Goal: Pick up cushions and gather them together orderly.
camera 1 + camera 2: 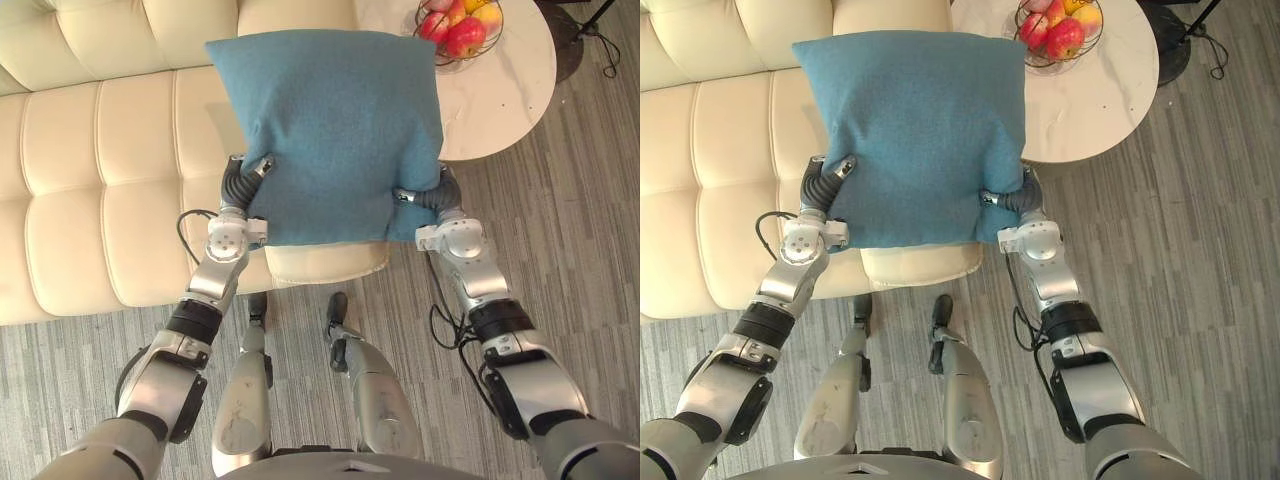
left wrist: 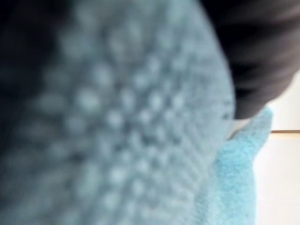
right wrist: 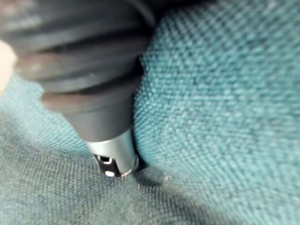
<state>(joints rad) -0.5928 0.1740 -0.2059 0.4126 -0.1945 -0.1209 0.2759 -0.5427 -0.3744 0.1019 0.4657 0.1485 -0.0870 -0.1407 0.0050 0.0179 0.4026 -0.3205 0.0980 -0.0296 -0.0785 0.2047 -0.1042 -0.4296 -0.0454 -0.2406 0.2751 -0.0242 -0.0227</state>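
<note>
**Blue cushion held between both hands over the sofa**

*Eye views.* A blue cushion (image 1: 330,130) faces the camera with one flat side, over the front of the seat of a cream sofa (image 1: 90,170). The left hand (image 1: 250,172) presses into its lower left edge. The right hand (image 1: 425,197) presses into its lower right edge, a little lower down. Each hand's dark ribbed cover shows at the cloth, which bulges around it. The fingers of both hands are hidden behind or in the cushion, so how far they are curled cannot be told. To the right of the sofa stands a round white desk (image 1: 510,90) on a grey striped floor (image 1: 580,220). The cushion's right edge overlaps the desk as seen from above. On the desk stands a wire basket (image 1: 441,52) of red and yellow fruit (image 1: 465,38).

*Left wrist view.* Blue woven cloth lies right against the camera, too blurred for detail. The hand's dark cover takes up one corner, and a strip of cream sofa shows past the cloth.

*Right wrist view.* The ribbed cover ends in a silver part (image 3: 115,157) sunk into a fold of the cushion, with cloth on every side.
</note>
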